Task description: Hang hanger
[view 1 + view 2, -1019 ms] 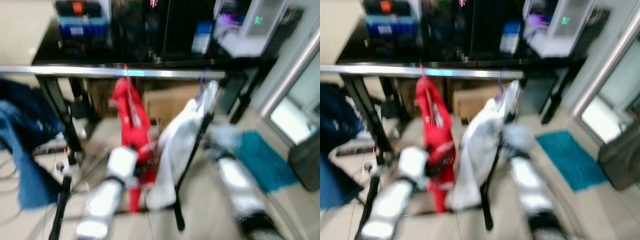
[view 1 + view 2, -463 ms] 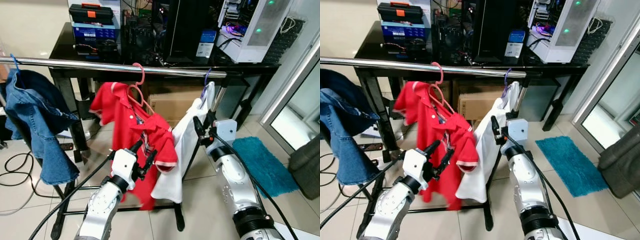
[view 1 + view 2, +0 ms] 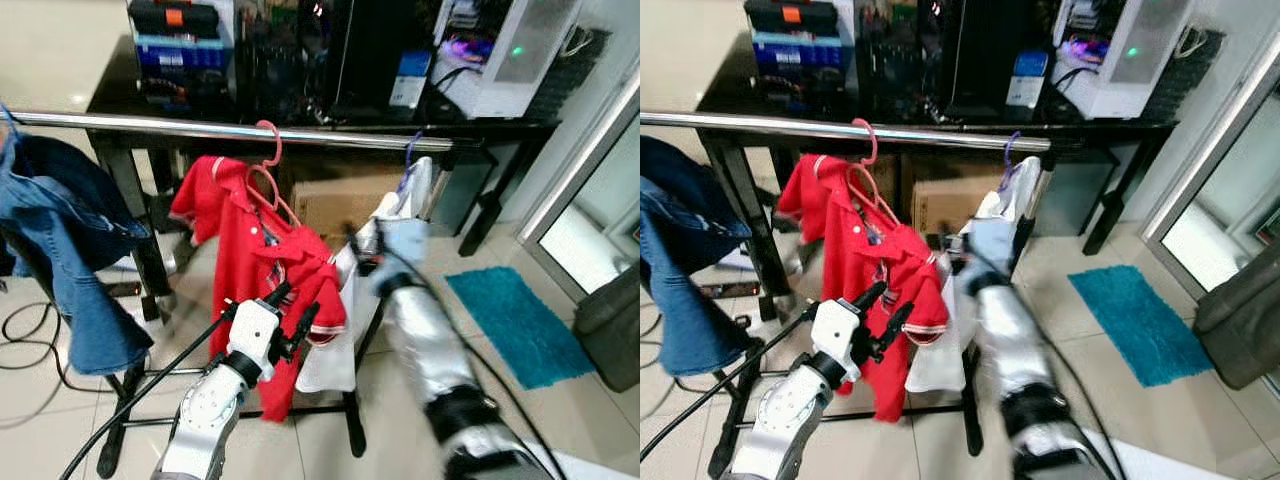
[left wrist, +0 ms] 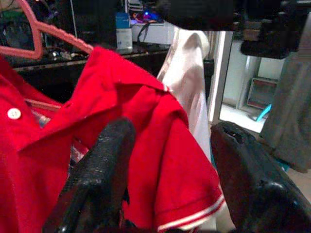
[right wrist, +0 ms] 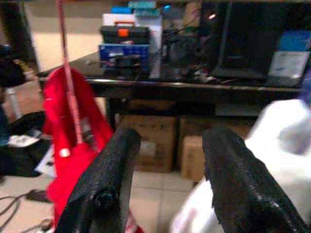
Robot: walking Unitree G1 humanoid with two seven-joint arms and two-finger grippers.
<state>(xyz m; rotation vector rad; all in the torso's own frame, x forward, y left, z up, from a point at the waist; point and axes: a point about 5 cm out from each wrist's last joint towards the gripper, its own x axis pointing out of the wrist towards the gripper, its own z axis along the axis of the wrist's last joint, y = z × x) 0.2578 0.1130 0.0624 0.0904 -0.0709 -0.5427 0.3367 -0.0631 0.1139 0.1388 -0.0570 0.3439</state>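
A red polo shirt [image 3: 262, 262] hangs on a pink hanger [image 3: 268, 140] hooked over the silver rail [image 3: 150, 124]. To its right a white garment [image 3: 405, 200] hangs from a purple hook [image 3: 412, 152]. My left gripper [image 3: 297, 302] is open, low in front of the red shirt's sleeve [image 4: 184, 160], with the cloth just beyond its fingers [image 4: 102, 165]. My right gripper [image 5: 172, 136] is open and holds nothing. Its arm [image 3: 425, 340] is motion-blurred, raised between the red shirt and the white garment.
A denim jacket [image 3: 60, 230] hangs at the rail's left end. Behind the rail is a black desk [image 3: 120, 85] with computers and a toolbox [image 3: 175, 20]. A cardboard box [image 3: 330, 205] sits under it. A teal mat [image 3: 510, 320] and cables [image 3: 20, 340] lie on the floor.
The blur from one second ago has cleared. My right arm has swung left from the white garment toward the red shirt and is blurred. The left gripper has also moved.
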